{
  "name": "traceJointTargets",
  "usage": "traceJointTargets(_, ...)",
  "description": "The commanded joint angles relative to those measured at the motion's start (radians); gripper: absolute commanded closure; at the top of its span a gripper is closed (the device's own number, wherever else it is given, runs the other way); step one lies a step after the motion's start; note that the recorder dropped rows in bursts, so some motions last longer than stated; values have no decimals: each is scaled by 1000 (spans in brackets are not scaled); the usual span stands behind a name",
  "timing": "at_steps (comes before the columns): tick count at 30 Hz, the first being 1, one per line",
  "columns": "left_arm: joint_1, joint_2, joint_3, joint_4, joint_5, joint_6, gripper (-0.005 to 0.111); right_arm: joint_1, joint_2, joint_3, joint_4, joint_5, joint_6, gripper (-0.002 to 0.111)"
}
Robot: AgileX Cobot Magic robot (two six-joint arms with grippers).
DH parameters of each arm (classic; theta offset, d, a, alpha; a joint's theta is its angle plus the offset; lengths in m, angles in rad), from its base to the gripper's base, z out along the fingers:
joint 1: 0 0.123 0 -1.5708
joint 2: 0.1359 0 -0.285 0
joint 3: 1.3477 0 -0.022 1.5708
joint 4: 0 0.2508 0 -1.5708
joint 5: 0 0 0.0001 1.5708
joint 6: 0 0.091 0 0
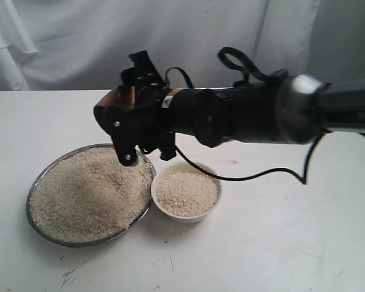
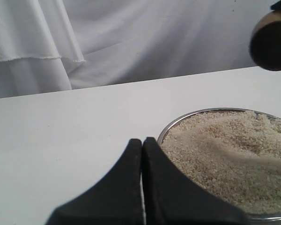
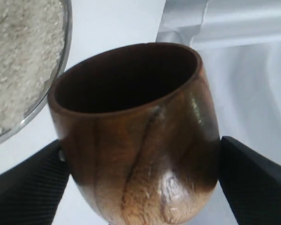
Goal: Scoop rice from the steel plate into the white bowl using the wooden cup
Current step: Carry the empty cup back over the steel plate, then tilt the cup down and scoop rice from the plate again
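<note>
The steel plate (image 1: 39, 179) lies at the left, heaped with off-white rice (image 1: 91, 191). Touching its right side stands the white bowl (image 1: 184, 217), holding rice nearly to its rim. My right gripper (image 1: 118, 111) reaches across from the right and is shut on the wooden cup (image 1: 108, 104), held in the air above the plate's far edge. In the right wrist view the cup (image 3: 136, 136) sits between both fingers (image 3: 28, 185), its dark inside showing no rice, with the plate rim (image 3: 68, 47) beside it. My left gripper (image 2: 143, 141) is shut and holds nothing, well above the table.
A white cloth (image 1: 79, 36) hangs along the back of the white table (image 1: 292, 243). A black cable (image 1: 255, 176) loops under the right arm above the table, behind the bowl. The left arm does not show in the exterior view.
</note>
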Motion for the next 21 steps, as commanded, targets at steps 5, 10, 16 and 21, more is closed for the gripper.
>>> traceJointTargets(5,-7,8,-3,-1,-8,-5,107,36,213,-265,12,-10,-120,108)
traceJointTargets(10,-7,8,-3,-1,-8,1,107,59,309,-351,12,-38,-236,108)
traceJointTargets(16,-7,8,-3,-1,-8,1,107,80,397,-380,-6,-56,-281,108)
traceJointTargets(21,-7,8,-3,-1,-8,-2,107,93,424,-380,-6,19,-281,108)
